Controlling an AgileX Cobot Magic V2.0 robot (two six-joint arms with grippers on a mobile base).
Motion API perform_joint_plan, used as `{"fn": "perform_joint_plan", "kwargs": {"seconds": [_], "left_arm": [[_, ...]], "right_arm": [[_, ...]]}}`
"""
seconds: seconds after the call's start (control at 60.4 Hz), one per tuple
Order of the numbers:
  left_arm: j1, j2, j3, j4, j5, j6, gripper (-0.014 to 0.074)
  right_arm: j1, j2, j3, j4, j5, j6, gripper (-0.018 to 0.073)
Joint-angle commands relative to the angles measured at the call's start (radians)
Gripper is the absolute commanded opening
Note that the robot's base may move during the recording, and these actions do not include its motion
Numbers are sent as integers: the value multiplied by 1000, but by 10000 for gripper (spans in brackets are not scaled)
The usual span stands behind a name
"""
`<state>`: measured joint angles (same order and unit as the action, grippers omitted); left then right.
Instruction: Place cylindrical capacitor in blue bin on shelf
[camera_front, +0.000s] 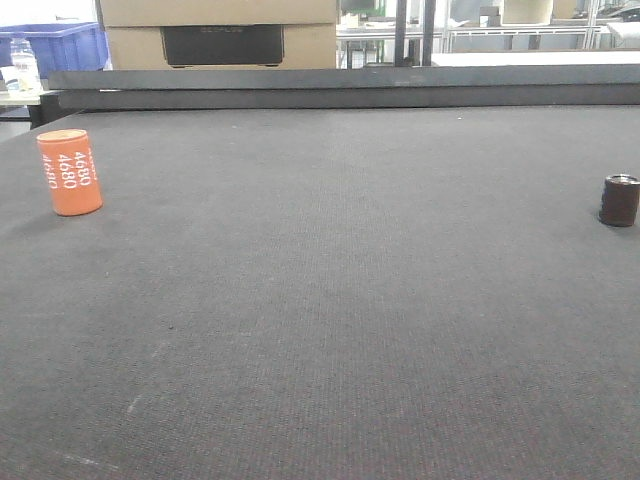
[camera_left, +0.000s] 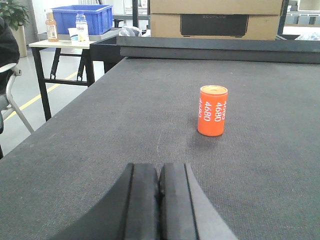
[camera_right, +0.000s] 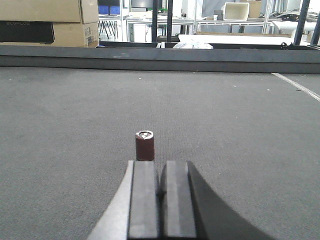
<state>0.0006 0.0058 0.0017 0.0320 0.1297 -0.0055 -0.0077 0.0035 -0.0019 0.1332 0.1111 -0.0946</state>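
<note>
The capacitor (camera_right: 144, 145), at the right edge of the frame, looks light, rigid, slick-sided — I'd pinch its sleeve mid-height. My right tool (camera_right: 161, 172) and left tool (camera_left: 159, 175) sit closed, empty.

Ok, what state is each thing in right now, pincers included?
Capacitor: upright on the table, untouched.
Orange can: upright on the table, untouched.
Left pincer: shut, empty.
Right pincer: shut, empty, just short of the capacitor.
</note>
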Motion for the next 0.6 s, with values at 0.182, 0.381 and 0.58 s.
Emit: {"fn": "perform_joint_plan", "kwargs": {"seconds": [0.182,0.381,0.58], "left_arm": [[-8,-6,-2,7,-12,-7,-111],[-8,-6,-2,7,-17,-7,-111],[-8,-6,-2,-1,-109,-7,-111]], "right_arm": [[-4,-4,2,0,-22,-2,-153],[-4,-4,2,0,-22,-2,-153],[-4,-4,2,0,-34,-2,-153]]}}
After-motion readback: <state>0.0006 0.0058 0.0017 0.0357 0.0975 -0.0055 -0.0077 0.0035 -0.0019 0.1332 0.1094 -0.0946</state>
